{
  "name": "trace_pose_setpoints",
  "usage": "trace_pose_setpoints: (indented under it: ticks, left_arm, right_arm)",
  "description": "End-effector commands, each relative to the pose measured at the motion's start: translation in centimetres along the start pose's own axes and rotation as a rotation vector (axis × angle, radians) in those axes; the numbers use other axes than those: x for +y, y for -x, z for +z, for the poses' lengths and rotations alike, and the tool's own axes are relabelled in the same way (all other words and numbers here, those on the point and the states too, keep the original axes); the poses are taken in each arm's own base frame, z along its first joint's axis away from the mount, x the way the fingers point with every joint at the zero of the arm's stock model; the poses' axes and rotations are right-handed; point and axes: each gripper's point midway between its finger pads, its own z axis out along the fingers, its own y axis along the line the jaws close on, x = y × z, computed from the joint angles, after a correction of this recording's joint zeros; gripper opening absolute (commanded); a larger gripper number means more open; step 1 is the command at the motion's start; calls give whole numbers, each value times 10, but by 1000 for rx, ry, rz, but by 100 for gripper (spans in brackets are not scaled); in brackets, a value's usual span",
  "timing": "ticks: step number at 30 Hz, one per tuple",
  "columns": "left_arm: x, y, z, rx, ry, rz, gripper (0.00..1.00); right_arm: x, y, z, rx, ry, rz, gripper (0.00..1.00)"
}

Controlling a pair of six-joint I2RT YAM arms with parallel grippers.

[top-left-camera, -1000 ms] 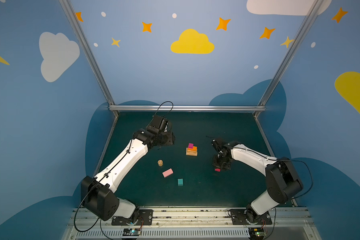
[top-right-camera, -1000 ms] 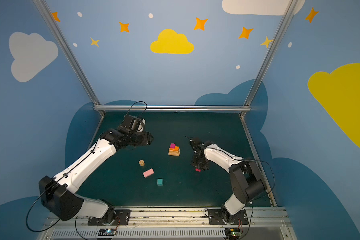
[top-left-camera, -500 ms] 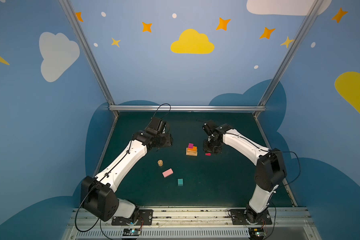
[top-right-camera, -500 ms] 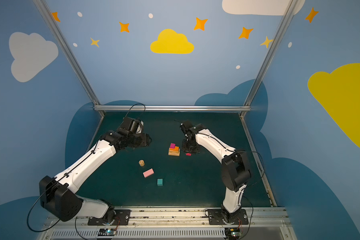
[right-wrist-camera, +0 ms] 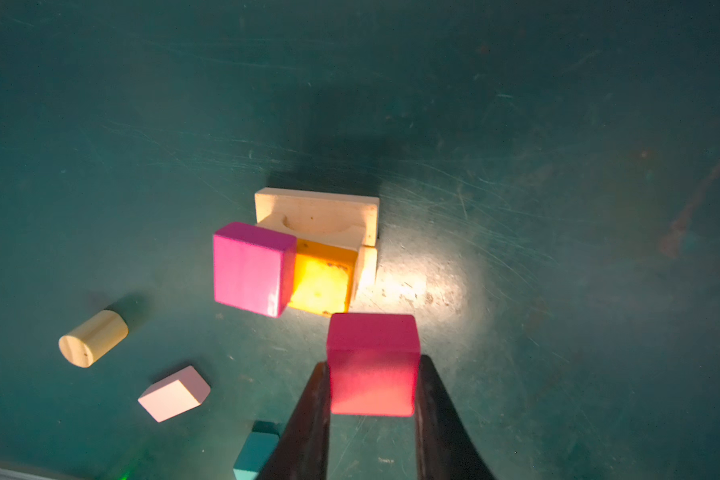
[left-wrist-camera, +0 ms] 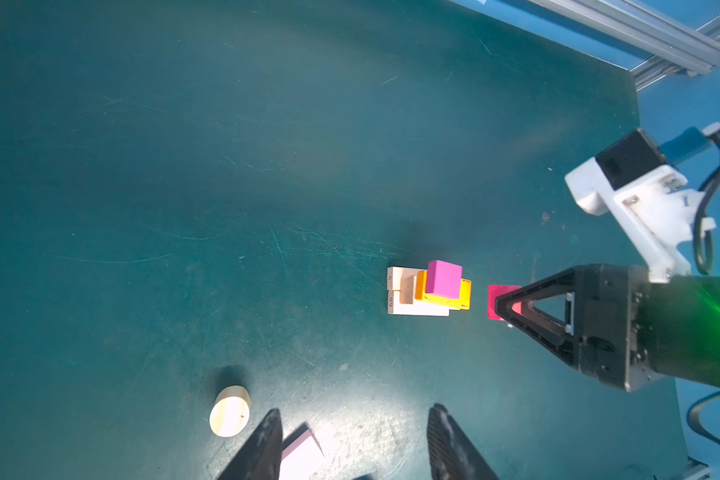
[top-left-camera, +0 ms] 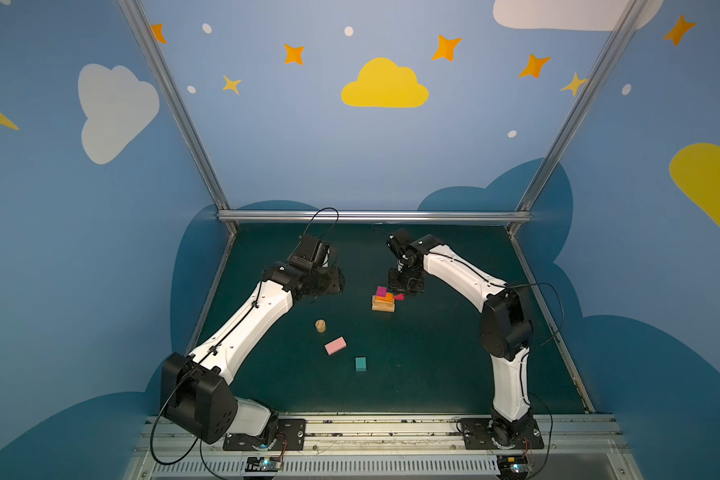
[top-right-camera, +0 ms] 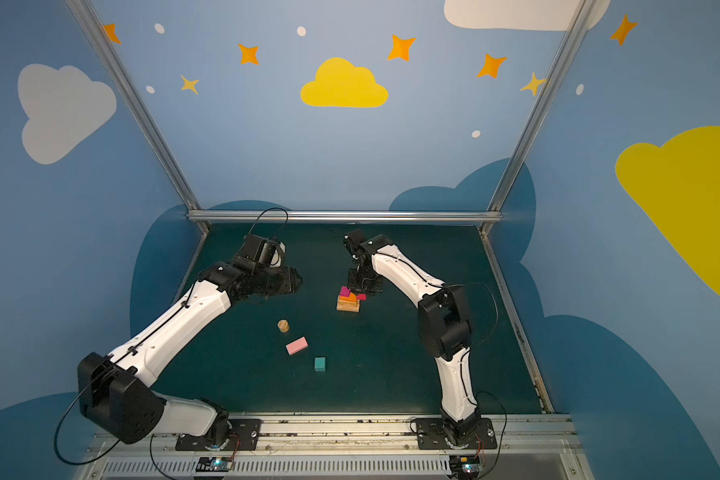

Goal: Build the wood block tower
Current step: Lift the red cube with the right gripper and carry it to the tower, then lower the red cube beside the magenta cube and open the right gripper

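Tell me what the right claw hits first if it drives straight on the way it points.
Likely the orange block of the tower, just ahead of the red cube the right claw grips; height is unclear, so the table might come first.

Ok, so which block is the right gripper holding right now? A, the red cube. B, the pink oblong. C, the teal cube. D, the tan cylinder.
A: in the right wrist view the right gripper is shut on the red cube, while the teal cube, pink oblong and tan cylinder lie loose on the mat.
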Motion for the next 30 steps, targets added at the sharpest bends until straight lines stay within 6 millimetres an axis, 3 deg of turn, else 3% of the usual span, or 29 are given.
trace_pose_setpoints:
  ticks: [1, 9, 30]
  left_arm:
    - [1, 1, -9, -17, -10, -9, 56]
    - [3, 1, -8, -15, -20, -28, 56]
    - [5, 1, -8, -17, -28, -35, 56]
  right_arm:
    - [7, 1, 2, 19, 4, -16, 18]
    - [17, 12, 7, 16, 7, -26, 18]
    - [21, 12, 16, 29, 4, -19, 24]
